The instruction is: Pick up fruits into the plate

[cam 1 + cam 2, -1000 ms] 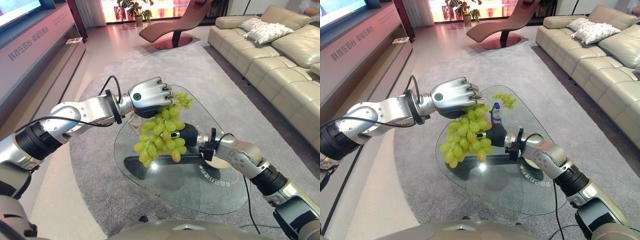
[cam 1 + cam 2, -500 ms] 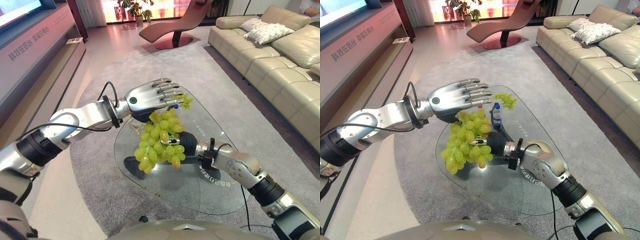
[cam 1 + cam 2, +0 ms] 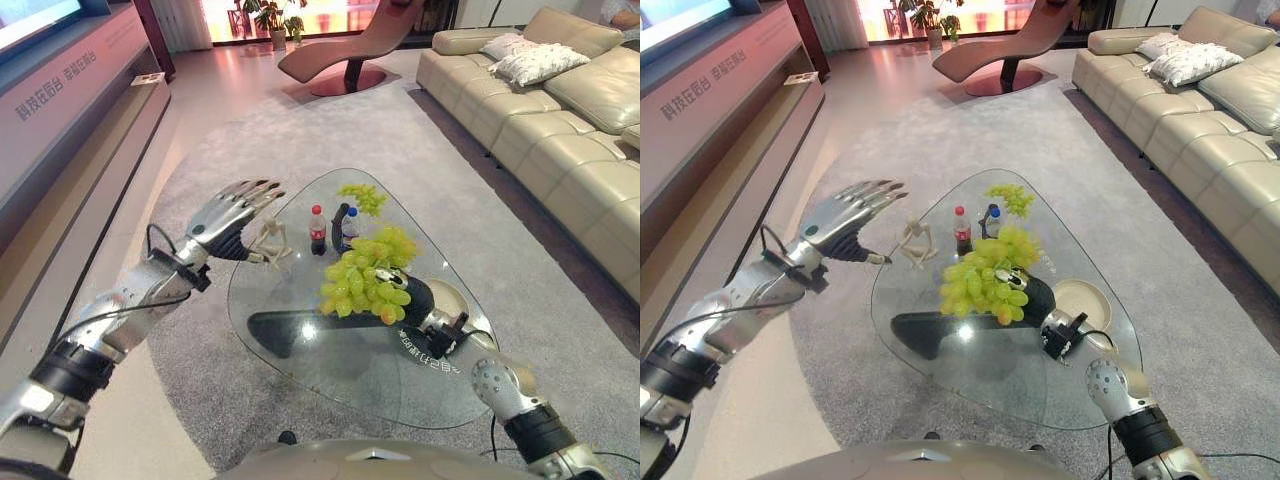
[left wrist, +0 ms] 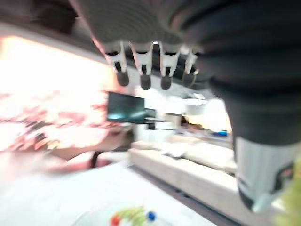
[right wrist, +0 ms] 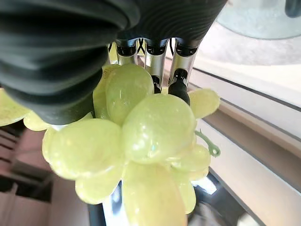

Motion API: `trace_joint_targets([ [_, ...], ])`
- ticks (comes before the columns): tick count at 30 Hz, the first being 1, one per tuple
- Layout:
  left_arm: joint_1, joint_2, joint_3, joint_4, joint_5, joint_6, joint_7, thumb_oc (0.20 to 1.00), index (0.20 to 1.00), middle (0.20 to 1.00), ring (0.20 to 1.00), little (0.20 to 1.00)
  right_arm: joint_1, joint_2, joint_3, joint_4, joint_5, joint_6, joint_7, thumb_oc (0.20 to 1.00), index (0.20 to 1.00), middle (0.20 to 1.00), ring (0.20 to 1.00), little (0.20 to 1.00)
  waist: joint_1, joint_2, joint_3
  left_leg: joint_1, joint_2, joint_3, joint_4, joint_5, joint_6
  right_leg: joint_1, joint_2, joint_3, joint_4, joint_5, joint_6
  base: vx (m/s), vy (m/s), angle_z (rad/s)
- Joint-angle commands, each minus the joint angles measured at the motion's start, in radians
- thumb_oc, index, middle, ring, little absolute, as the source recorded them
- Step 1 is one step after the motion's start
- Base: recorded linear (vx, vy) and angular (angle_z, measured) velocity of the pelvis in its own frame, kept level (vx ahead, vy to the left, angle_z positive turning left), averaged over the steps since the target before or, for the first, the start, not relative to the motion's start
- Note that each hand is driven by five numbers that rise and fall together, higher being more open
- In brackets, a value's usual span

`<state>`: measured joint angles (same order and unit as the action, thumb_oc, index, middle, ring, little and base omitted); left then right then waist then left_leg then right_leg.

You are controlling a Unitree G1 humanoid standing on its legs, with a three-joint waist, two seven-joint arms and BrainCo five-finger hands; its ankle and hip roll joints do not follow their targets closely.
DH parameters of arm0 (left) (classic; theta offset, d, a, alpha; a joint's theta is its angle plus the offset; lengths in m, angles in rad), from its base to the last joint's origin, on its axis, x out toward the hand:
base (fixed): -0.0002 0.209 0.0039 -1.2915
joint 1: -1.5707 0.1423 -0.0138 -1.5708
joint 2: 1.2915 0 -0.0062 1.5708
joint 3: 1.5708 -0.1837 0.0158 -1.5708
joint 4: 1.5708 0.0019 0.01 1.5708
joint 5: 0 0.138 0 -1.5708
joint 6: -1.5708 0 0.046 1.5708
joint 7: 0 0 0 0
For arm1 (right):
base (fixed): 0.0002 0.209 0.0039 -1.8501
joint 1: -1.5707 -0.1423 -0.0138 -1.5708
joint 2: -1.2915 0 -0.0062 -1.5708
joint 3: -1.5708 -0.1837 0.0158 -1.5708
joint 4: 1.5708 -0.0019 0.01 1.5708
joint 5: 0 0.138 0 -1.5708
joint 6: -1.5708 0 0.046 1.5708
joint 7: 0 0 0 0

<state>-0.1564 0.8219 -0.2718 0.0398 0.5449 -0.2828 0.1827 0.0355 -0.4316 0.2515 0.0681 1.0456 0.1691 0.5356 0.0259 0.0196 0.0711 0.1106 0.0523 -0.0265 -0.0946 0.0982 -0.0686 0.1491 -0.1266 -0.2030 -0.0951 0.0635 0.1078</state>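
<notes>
Green grapes (image 3: 365,282) — gripped by right hand (image 3: 412,298); left hand (image 3: 228,208) fingers spread.

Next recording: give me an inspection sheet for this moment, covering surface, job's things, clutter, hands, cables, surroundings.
Surface: rounded glass coffee table on a grey rug.
Job's things: bunch of green grapes held above the table; round beige plate beside it; smaller grape cluster at the far edge.
Clutter: two small bottles, pale figurine.
Hands: right hand curled on the bunch; left hand open, off the table's left edge.
Cables: black ones along both arms.
Surroundings: beige sofa, lounge chair.
</notes>
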Motion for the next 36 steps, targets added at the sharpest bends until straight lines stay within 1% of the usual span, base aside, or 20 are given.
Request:
trace_joint_targets([
  [1, 0.004, -0.019, 0.108, 0.070, -0.111, 0.039, 0.023, 1.000, 1.000, 1.000, 1.000, 1.000, -0.051, 0.068, -0.091, -0.040, 0.092, -0.116, 0.053, 0.200, 0.200, 0.200, 0.200, 0.200, 0.017, -0.034, 0.041, 0.079, -0.054, 0.083, 0.013, -0.162, 0.048, 0.029, 0.014, -0.012, 0.017, -0.060, 0.016, 0.01, -0.031, -0.02],
  [2, 0.049, -0.053, 0.131, 0.101, -0.156, 0.054, 0.009, 1.000, 1.000, 1.000, 1.000, 1.000, -0.038, 0.076, -0.111, -0.026, 0.094, -0.141, 0.049, 0.200, 0.200, 0.200, 0.200, 0.200, 0.015, -0.035, 0.051, 0.077, -0.052, 0.084, 0.014, -0.162, 0.048, 0.026, 0.015, -0.009, 0.018, -0.060, 0.015, 0.00, 0.000, 0.00],
  [3, 0.055, -0.058, 0.134, 0.107, -0.173, 0.062, 0.004, 1.000, 1.000, 1.000, 1.000, 1.000, -0.037, 0.076, -0.113, -0.024, 0.095, -0.145, 0.047, 0.200, 0.200, 0.200, 0.200, 0.200, 0.015, -0.035, 0.053, 0.077, -0.052, 0.085, 0.014, -0.162, 0.047, 0.025, 0.015, -0.008, 0.018, -0.060, 0.014, -0.01, -0.032, -0.01],
  [6, 0.098, -0.104, 0.134, 0.183, -0.232, 0.089, -0.018, 1.000, 1.000, 1.000, 1.000, 1.000, -0.028, 0.086, -0.145, 0.013, 0.090, -0.187, 0.033, 0.200, 0.200, 0.200, 0.200, 0.200, 0.011, -0.034, 0.074, 0.070, -0.049, 0.089, 0.019, -0.161, 0.047, 0.015, 0.017, -0.005, 0.024, -0.060, 0.013, -0.02, -0.040, -0.01],
  [8, 0.122, -0.139, 0.114, 0.270, -0.311, 0.124, -0.027, 1.000, 1.000, 1.000, 1.000, 1.000, -0.035, 0.081, -0.171, 0.043, 0.073, -0.226, -0.006, 0.200, 0.200, 0.200, 0.200, 0.200, 0.009, -0.031, 0.097, 0.060, -0.048, 0.091, 0.024, -0.161, 0.048, 0.000, 0.019, -0.002, 0.033, -0.062, 0.011, -0.06, -0.062, -0.02],
  [9, 0.137, -0.175, 0.097, 0.355, -0.383, 0.138, -0.021, 1.000, 1.000, 1.000, 1.000, 1.000, -0.047, 0.075, -0.186, 0.065, 0.065, -0.254, -0.039, 0.200, 0.200, 0.200, 0.200, 0.200, 0.007, -0.028, 0.116, 0.048, -0.048, 0.091, 0.028, -0.160, 0.050, -0.020, 0.020, 0.003, 0.046, -0.064, 0.009, -0.07, -0.067, -0.03],
  [10, 0.140, -0.198, 0.094, 0.401, -0.418, 0.143, -0.021, 1.000, 1.000, 1.000, 1.000, 1.000, -0.054, 0.073, -0.193, 0.078, 0.049, -0.266, -0.060, 0.200, 0.200, 0.200, 0.200, 0.200, 0.006, -0.026, 0.124, 0.041, -0.047, 0.092, 0.033, -0.160, 0.051, -0.030, 0.021, 0.005, 0.052, -0.065, 0.008, -0.08, -0.068, -0.04],
  [12, 0.135, -0.255, 0.074, 0.528, -0.445, 0.138, -0.006, 1.000, 1.000, 1.000, 1.000, 1.000, -0.085, 0.051, -0.211, 0.117, 0.008, -0.302, -0.103, 0.200, 0.200, 0.200, 0.200, 0.200, 0.001, -0.021, 0.150, 0.018, -0.045, 0.094, 0.045, -0.161, 0.051, -0.057, 0.023, 0.011, 0.068, -0.067, 0.004, -0.08, -0.059, -0.09],
  [13, 0.129, -0.265, 0.067, 0.549, -0.460, 0.148, -0.008, 1.000, 1.000, 1.000, 1.000, 1.000, -0.095, 0.045, -0.214, 0.125, 0.004, -0.307, -0.118, 0.200, 0.200, 0.200, 0.200, 0.200, 0.001, -0.019, 0.156, 0.012, -0.044, 0.094, 0.049, -0.160, 0.051, -0.065, 0.024, 0.013, 0.073, -0.067, 0.003, -0.11, -0.069, -0.17],
  [14, 0.120, -0.300, 0.054, 0.618, -0.471, 0.145, 0.005, 1.000, 1.000, 1.000, 1.000, 1.000, -0.123, 0.031, -0.224, 0.146, -0.015, -0.315, -0.144, 0.200, 0.200, 0.200, 0.200, 0.200, -0.003, -0.016, 0.177, -0.004, -0.043, 0.092, 0.055, -0.159, 0.051, -0.084, 0.026, 0.021, 0.082, -0.068, 0.001, -0.09, -0.057, -0.16],
  [15, 0.115, -0.309, 0.049, 0.637, -0.470, 0.147, 0.009, 1.000, 1.000, 1.000, 1.000, 1.000, -0.132, 0.026, -0.227, 0.152, -0.022, -0.319, -0.155, 0.200, 0.200, 0.200, 0.200, 0.200, -0.004, -0.015, 0.184, -0.009, -0.043, 0.092, 0.058, -0.160, 0.051, -0.089, 0.027, 0.022, 0.085, -0.069, 0.000, -0.12, -0.063, -0.06],
  [16, 0.103, -0.328, 0.035, 0.683, -0.473, 0.143, 0.023, 1.000, 1.000, 1.000, 1.000, 1.000, -0.156, 0.008, -0.236, 0.177, -0.029, -0.327, -0.163, 0.200, 0.200, 0.200, 0.200, 0.200, -0.007, -0.013, 0.201, -0.021, -0.042, 0.092, 0.064, -0.159, 0.050, -0.102, 0.028, 0.026, 0.092, -0.069, -0.002, -0.11, -0.066, -0.01],
  [18, 0.086, -0.358, 0.012, 0.759, -0.497, 0.159, 0.034, 1.000, 1.000, 1.000, 1.000, 1.000, -0.206, -0.025, -0.246, 0.216, -0.047, -0.337, -0.210, 0.200, 0.200, 0.200, 0.200, 0.200, -0.011, -0.008, 0.235, -0.049, -0.041, 0.089, 0.078, -0.156, 0.048, -0.128, 0.031, 0.035, 0.105, -0.069, -0.007, -0.10, -0.084, -0.01],
  [19, 0.080, -0.365, 0.007, 0.782, -0.506, 0.161, 0.032, 1.000, 1.000, 1.000, 1.000, 1.000, -0.220, -0.034, -0.249, 0.229, -0.057, -0.340, -0.224, 0.200, 0.200, 0.200, 0.200, 0.200, -0.012, -0.007, 0.245, -0.057, -0.041, 0.088, 0.081, -0.155, 0.046, -0.135, 0.033, 0.037, 0.108, -0.069, -0.009, -0.09, -0.080, -0.01],
  [22, 0.050, -0.388, -0.036, 0.867, -0.518, 0.156, 0.034, 1.000, 1.000, 1.000, 1.000, 1.000, -0.312, -0.092, -0.255, 0.315, -0.107, -0.363, -0.288, 0.200, 0.200, 0.200, 0.200, 0.200, -0.017, 0.006, 0.302, -0.102, -0.039, 0.081, 0.100, -0.148, 0.040, -0.176, 0.039, 0.045, 0.127, -0.068, -0.019, -0.11, -0.085, -0.03],
  [24, 0.034, -0.393, -0.055, 0.889, -0.524, 0.155, 0.033, 1.000, 1.000, 1.000, 1.000, 1.000, -0.356, -0.122, -0.257, 0.355, -0.139, -0.368, -0.324, 0.200, 0.200, 0.200, 0.200, 0.200, -0.021, 0.012, 0.330, -0.124, -0.039, 0.076, 0.108, -0.143, 0.037, -0.198, 0.042, 0.045, 0.137, -0.067, -0.024, -0.10, -0.071, -0.04],
  [28, -0.006, -0.399, -0.113, 0.913, -0.518, 0.139, 0.041, 1.000, 1.000, 1.000, 1.000, 1.000, -0.465, -0.219, -0.267, 0.474, -0.206, -0.383, -0.389, 0.200, 0.200, 0.200, 0.200, 0.200, -0.026, 0.032, 0.401, -0.191, -0.041, 0.057, 0.131, -0.128, 0.027, -0.263, 0.045, 0.039, 0.163, -0.064, -0.037, -0.11, -0.067, -0.04],
  [30, -0.019, -0.399, -0.129, 0.911, -0.521, 0.133, 0.046, 1.000, 1.000, 1.000, 1.000, 1.000, -0.500, -0.247, -0.263, 0.504, -0.220, -0.381, -0.406, 0.200, 0.200, 0.200, 0.200, 0.200, -0.027, 0.037, 0.420, -0.212, -0.043, 0.052, 0.142, -0.125, 0.025, -0.285, 0.045, 0.037, 0.174, -0.064, -0.040, -0.08, -0.035, -0.06],
  [32, -0.046, -0.397, -0.154, 0.903, -0.524, 0.136, 0.047, 1.000, 1.000, 1.000, 1.000, 1.000, -0.560, -0.285, -0.251, 0.548, -0.258, -0.377, -0.449, 0.200, 0.200, 0.200, 0.200, 0.200, -0.027, 0.044, 0.447, -0.250, -0.046, 0.044, 0.159, -0.120, 0.024, -0.327, 0.046, 0.034, 0.201, -0.067, -0.045, -0.08, -0.044, -0.10],
  [36, -0.071, -0.387, -0.185, 0.883, -0.536, 0.142, 0.056, 1.000, 1.000, 1.000, 1.000, 1.000, -0.626, -0.328, -0.224, 0.586, -0.295, -0.346, -0.506, 0.200, 0.200, 0.200, 0.200, 0.200, -0.023, 0.050, 0.449, -0.317, -0.050, 0.034, 0.180, -0.113, 0.025, -0.402, 0.048, 0.029, 0.236, -0.072, -0.049, -0.05, -0.055, -0.06],
])
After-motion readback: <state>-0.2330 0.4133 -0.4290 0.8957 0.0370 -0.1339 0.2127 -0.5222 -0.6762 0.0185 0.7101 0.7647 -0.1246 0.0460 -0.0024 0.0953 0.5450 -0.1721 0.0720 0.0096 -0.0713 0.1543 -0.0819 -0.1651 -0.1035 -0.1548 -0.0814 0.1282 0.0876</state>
